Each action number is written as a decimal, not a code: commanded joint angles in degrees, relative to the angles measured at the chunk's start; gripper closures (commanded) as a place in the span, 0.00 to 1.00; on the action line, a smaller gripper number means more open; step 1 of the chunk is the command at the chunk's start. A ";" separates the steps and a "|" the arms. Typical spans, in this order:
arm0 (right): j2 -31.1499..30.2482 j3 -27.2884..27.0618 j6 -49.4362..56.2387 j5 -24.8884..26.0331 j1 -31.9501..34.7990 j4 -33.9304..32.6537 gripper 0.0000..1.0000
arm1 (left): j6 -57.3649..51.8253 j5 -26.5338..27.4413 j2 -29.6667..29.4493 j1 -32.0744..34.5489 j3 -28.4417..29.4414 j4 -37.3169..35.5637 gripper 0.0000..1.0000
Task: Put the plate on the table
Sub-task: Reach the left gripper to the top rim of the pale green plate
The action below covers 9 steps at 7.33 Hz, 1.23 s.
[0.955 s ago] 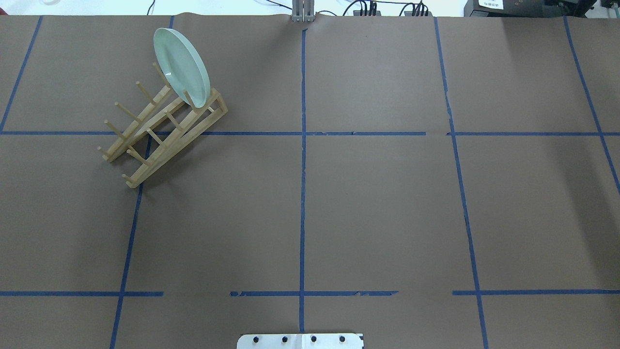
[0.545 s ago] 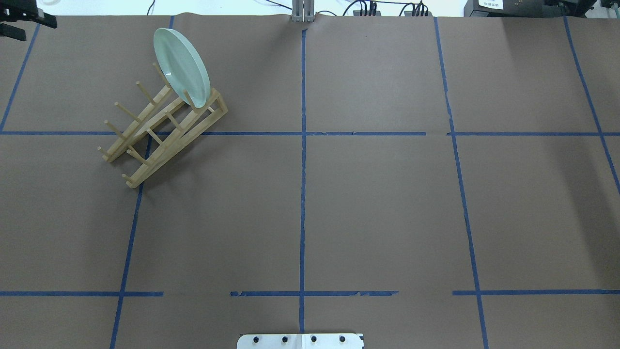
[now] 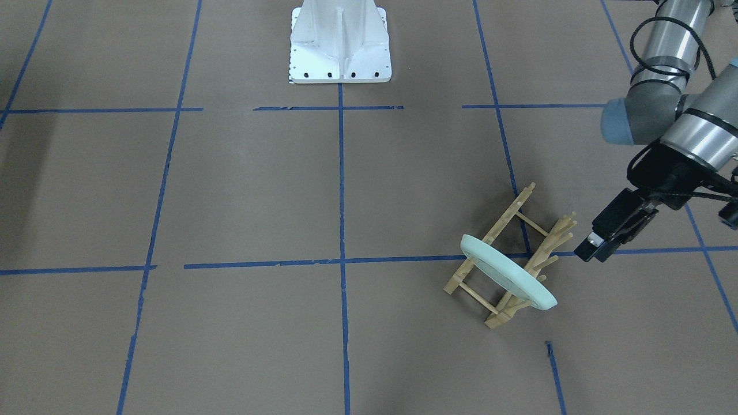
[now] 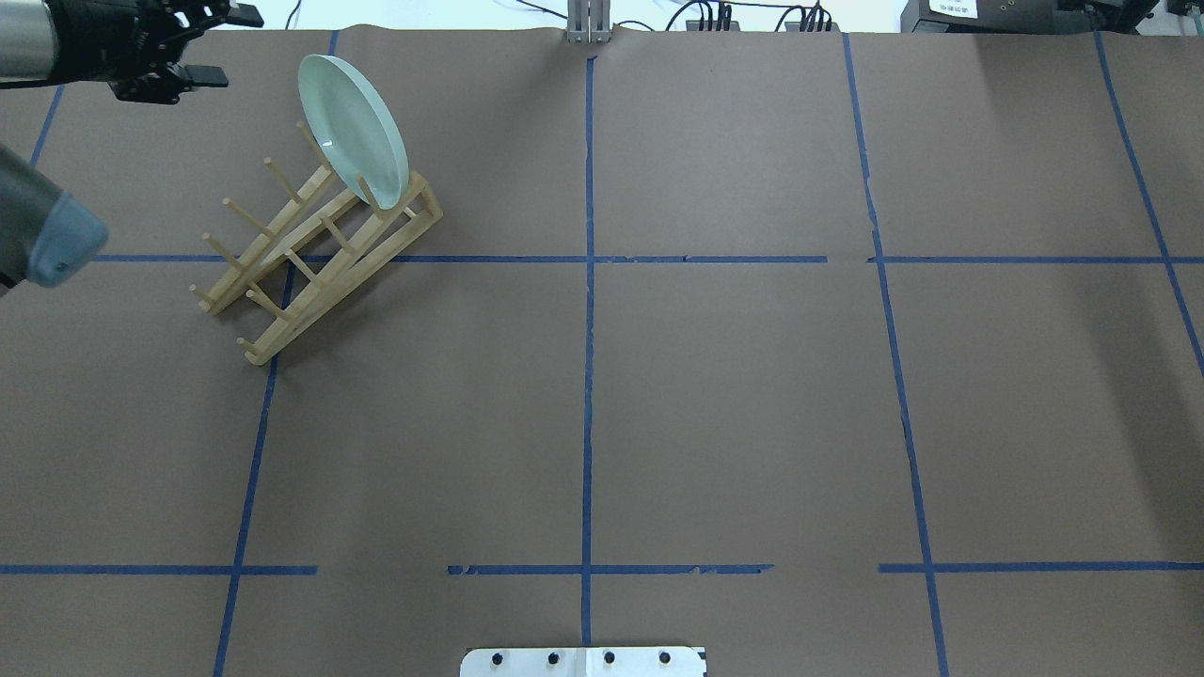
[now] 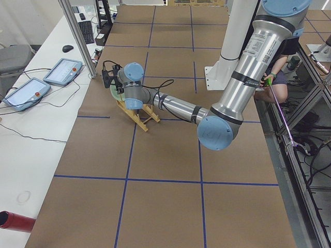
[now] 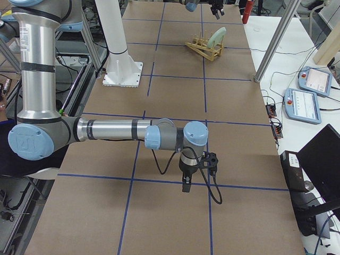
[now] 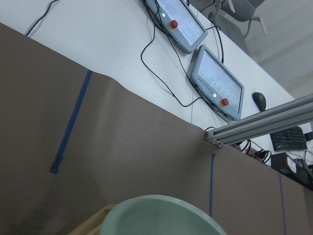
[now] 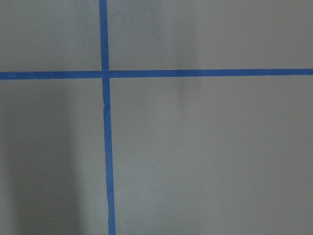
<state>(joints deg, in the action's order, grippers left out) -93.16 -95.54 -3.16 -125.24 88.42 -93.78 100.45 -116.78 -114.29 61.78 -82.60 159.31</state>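
The pale mint-green plate (image 4: 353, 127) stands on edge in the far end of a light wooden peg rack (image 4: 310, 263) on the brown table (image 4: 752, 376). It also shows in the front view (image 3: 507, 271) and at the bottom of the left wrist view (image 7: 161, 215). My left gripper (image 4: 230, 44) is open and empty, just left of the plate's upper rim and apart from it; it also shows in the front view (image 3: 594, 252). My right gripper (image 6: 184, 187) hangs over bare table far from the plate, and I cannot tell whether it is open or shut.
The white robot base (image 3: 340, 43) stands at the table's near-robot edge. Teach pendants (image 7: 215, 81) and cables lie on the white bench beyond the table's far edge. Blue tape lines (image 8: 105, 147) cross the brown surface.
My left arm has come in from the top left of the overhead view and moved right, toward the plate. The plate and the rack have not moved.
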 commanded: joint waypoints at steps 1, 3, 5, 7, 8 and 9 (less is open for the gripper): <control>0.00 0.00 0.00 0.00 0.08 0.00 0.00 | 10.80 4.37 -1.55 -4.11 0.34 2.06 0.00; 0.00 0.00 0.00 0.00 0.00 0.00 0.00 | 10.73 4.37 -1.98 -5.61 0.34 1.89 0.00; 0.00 0.00 0.00 0.00 0.09 0.00 0.00 | 10.64 5.86 -2.69 -6.75 0.42 1.71 0.07; 0.00 0.00 0.00 0.00 0.09 0.00 0.00 | 10.47 5.95 -3.30 -7.45 0.60 1.53 0.27; 0.00 0.00 0.00 0.00 0.00 0.00 0.00 | 10.38 5.95 -4.26 -7.55 1.64 1.53 0.36; 0.00 0.00 0.00 0.00 0.08 0.00 0.00 | 10.20 5.95 -4.36 -7.72 2.09 1.53 0.49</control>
<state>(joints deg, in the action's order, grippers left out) -93.16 -95.54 -3.16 -125.24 88.48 -93.78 110.84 -110.85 -118.21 54.30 -81.20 160.85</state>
